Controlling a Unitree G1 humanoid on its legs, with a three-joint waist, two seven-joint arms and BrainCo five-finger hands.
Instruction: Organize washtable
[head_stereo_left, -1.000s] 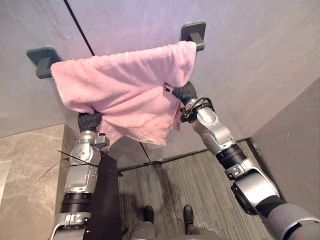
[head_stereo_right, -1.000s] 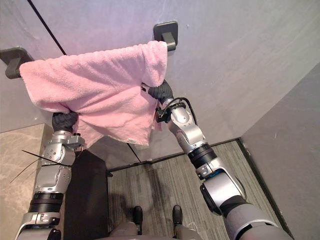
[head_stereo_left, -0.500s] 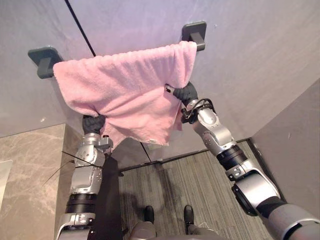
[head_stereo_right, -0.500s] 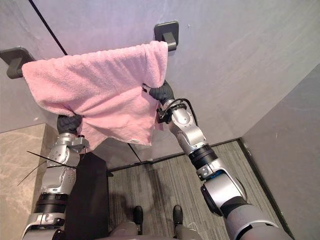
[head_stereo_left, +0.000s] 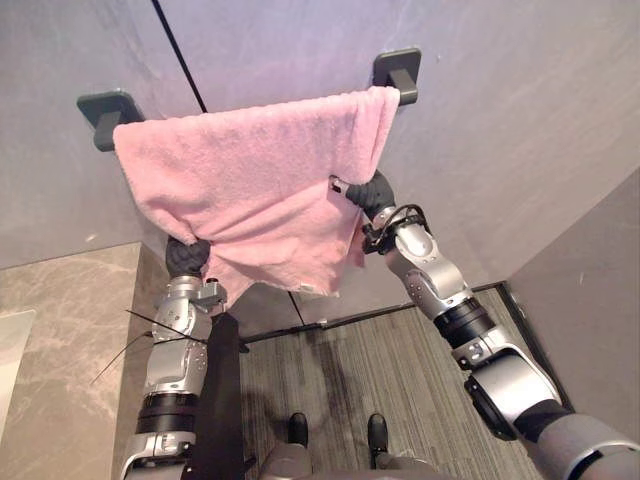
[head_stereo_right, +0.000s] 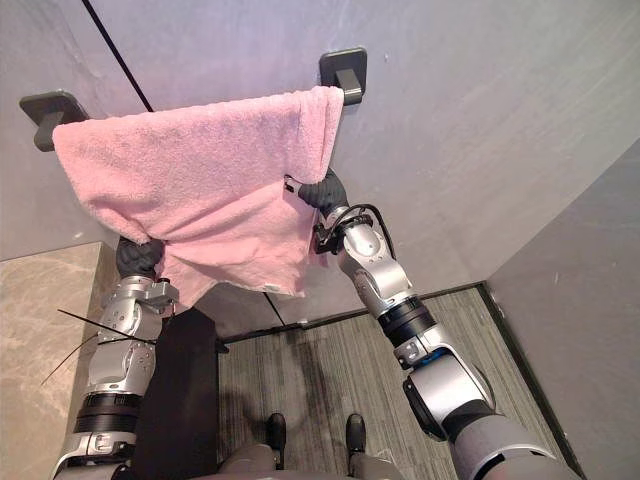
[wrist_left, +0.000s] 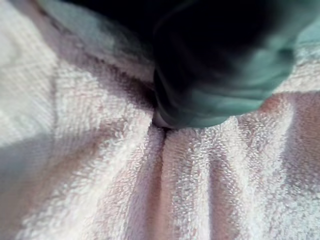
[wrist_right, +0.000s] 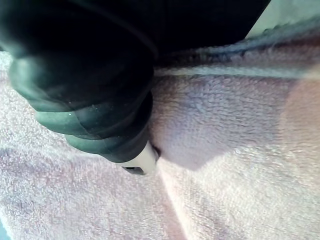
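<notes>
1. A grey wall with a thin dark seam rises behind everything.
2. A pink towel hangs spread across the wall. Its top edge runs between two brackets, and its uneven lower edge dips lowest near the left hand.
3. A striped grey floor lies below.
4. A marbled stone bench sits at the robot's left.
5. The left robot hand reaches up under the towel's lower left edge. Its fingers are buried in the folds, so I cannot tell its grip.
6. The right robot hand is at the towel's right edge. One pale-tipped finger shows on the front of the cloth and the others are hidden behind it, so its grip is also unclear.
7. The dark left bracket and right bracket sit at the towel's top corners.
</notes>
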